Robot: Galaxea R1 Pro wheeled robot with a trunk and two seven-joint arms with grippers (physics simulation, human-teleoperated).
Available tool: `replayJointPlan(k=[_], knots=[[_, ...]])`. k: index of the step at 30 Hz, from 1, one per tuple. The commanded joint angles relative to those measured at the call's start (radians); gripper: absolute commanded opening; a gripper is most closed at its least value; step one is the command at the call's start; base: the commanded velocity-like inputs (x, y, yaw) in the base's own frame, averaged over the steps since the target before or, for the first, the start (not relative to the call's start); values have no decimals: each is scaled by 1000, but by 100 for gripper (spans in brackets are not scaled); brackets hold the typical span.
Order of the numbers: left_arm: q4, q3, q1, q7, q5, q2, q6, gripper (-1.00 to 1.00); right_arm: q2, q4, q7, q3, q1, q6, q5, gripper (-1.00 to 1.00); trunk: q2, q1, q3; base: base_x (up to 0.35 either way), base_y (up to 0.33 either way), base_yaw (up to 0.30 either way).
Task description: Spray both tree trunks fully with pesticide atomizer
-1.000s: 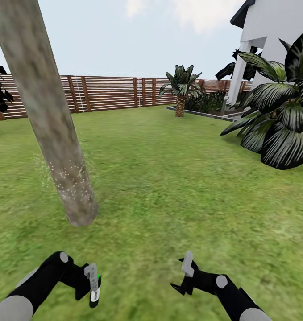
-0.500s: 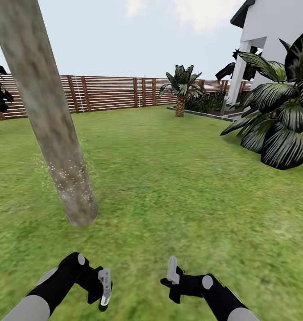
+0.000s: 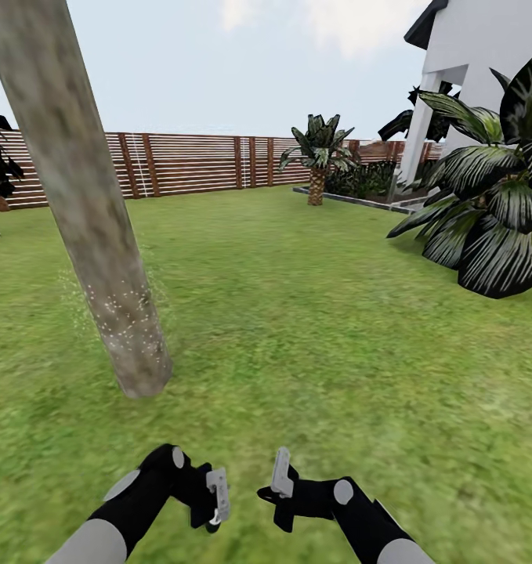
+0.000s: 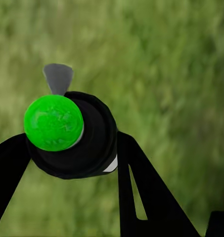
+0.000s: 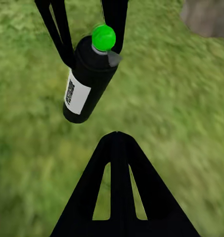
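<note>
Both my arms have swung inward, left fingers (image 3: 216,501) pinching the pesticide atomizer (image 5: 91,74), right fingers (image 3: 279,479) empty, perhaps for a handover.

The tree trunk (image 3: 85,204) runs off the head view's top edge, so its crown cannot be seen. In the left wrist view the atomizer (image 4: 74,133) shows end-on, its body showing around the cap. The grass (image 4: 181,74) there is blurred. The right gripper (image 5: 116,143) fingers overlap, leaving their spread unclear.

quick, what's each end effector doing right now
Left end effector: shut on the atomizer.
Right end effector: holds nothing; open or shut cannot be told.
</note>
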Motion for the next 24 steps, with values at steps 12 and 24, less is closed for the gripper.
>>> replayJointPlan(k=[12, 24], knots=[[0, 4, 8, 6, -92, -68, 1, -100, 1, -28, 32, -1, 0, 0, -1, -100, 0, 0, 0, 0, 0, 0], [2, 6, 12, 46, -77, -88, -2, -100, 0, -45, 41, -1, 0, 1, -2, -100, 0, 0, 0, 0, 0, 0]])
